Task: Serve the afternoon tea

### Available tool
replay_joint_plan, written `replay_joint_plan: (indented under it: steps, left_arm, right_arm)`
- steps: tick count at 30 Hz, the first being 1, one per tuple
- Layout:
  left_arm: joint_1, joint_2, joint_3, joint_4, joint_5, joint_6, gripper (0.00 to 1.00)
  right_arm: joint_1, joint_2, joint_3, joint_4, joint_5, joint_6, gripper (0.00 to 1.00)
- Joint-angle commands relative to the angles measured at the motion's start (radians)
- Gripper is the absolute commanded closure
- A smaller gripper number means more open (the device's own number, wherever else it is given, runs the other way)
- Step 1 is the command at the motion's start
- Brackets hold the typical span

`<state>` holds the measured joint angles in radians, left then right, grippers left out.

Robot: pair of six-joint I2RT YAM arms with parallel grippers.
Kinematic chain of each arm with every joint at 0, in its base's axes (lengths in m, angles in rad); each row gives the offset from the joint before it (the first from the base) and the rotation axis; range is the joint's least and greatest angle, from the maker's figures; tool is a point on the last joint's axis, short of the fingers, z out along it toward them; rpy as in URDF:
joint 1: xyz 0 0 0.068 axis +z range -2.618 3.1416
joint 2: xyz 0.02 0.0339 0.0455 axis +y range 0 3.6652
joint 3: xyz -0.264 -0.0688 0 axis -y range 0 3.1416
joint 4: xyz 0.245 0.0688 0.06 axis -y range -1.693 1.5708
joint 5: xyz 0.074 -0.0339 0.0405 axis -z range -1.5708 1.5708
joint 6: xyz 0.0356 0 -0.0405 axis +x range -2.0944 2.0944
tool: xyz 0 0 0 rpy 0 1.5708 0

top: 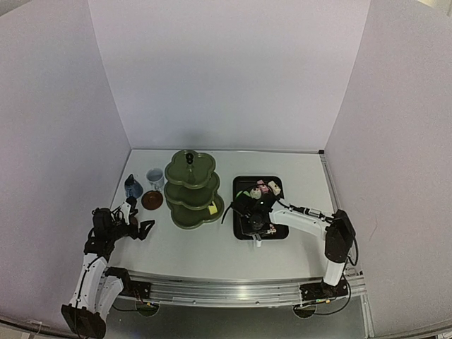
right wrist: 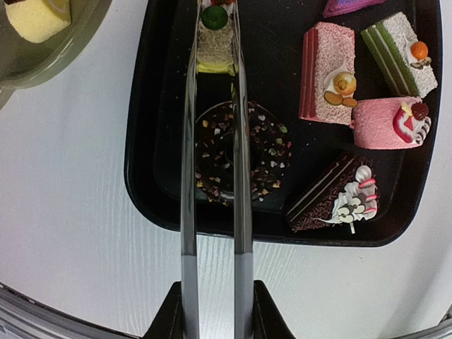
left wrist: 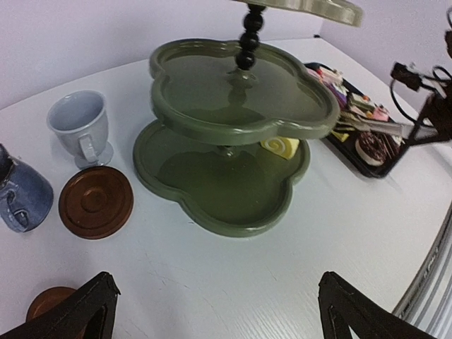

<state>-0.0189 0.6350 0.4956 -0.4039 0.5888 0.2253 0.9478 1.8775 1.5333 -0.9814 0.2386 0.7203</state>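
Gripped tongs (right wrist: 189, 176) in the clenched right tool (right wrist: 219, 311) — tips pinched on a green-topped cake (right wrist: 214, 39) in the black tray (right wrist: 141, 162), just past the chocolate ring (right wrist: 272, 152). Held left tool (left wrist: 215, 282) released, jaws wide, above the bench (left wrist: 353, 212) near the olive stand (left wrist: 226, 191) — yellow roll (left wrist: 280, 147) on its lowest tier.

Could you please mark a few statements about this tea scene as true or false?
1. A yellow roll cake lies on the stand's bottom tier. True.
2. The chocolate ring cake sits on the stand's middle tier. False: it lies in the black tray.
3. The right tool holds tongs above the tray. True.
4. The pale cup stands inside the black tray. False: it stands on the table beside a brown saucer.
5. The left tool is shut. False: it is open and holds nothing.
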Motion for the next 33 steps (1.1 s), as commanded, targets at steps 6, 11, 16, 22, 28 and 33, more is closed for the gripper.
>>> replay_joint_plan:
  steps: [6, 11, 16, 22, 28, 33]
  left_arm:
    - [-0.001, -0.026, -0.093, 0.342, -0.206, -0.298, 0.00]
    - [-0.001, -0.002, -0.143, 0.399, -0.277, -0.327, 0.00]
    - [0.014, 0.049, -0.159, 0.465, -0.278, -0.331, 0.00]
    - [0.038, 0.078, -0.156, 0.448, -0.261, -0.297, 0.00]
    - [0.047, 0.109, -0.161, 0.447, -0.260, -0.272, 0.00]
    - [0.047, 0.114, -0.164, 0.455, -0.261, -0.270, 0.00]
  right_arm:
    - [-0.024, -0.193, 0.073, -0.022, 0.085, -0.239, 0.99]
    - [-0.067, -0.127, 0.165, 0.013, 0.030, -0.480, 1.00]
    - [-0.197, -0.092, 0.142, 0.152, -0.117, -0.614, 1.00]
    - [-0.251, 0.001, 0.195, 0.187, -0.173, -0.712, 1.00]
    - [-0.251, 0.055, 0.186, 0.216, -0.220, -0.690, 1.00]
    - [-0.227, -0.012, 0.106, 0.222, -0.189, -0.599, 1.00]
